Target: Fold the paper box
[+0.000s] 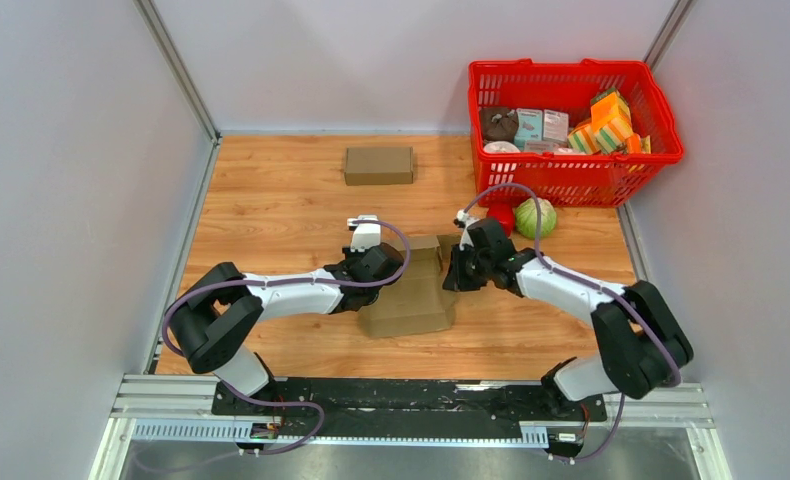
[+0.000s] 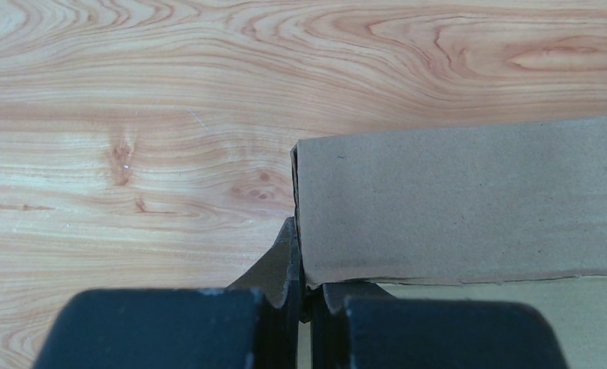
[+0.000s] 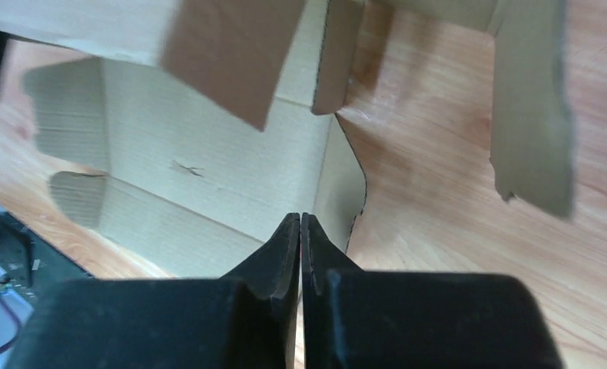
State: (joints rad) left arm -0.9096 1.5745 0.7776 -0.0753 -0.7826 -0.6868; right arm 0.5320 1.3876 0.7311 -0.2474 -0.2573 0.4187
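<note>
The paper box, brown cardboard and half formed with its flaps standing up, lies in the middle of the wooden table. My left gripper is at the box's left wall. In the left wrist view it is shut on the corner edge of a cardboard panel. My right gripper is at the box's right side. From the right wrist, its jaws stand pressed together with nothing between them, pointing into the open box beside a side flap. Loose flaps hang above.
A second, closed cardboard box lies at the back of the table. A red basket of groceries stands at the back right, with a green cabbage and a red object in front of it. Grey walls enclose the table.
</note>
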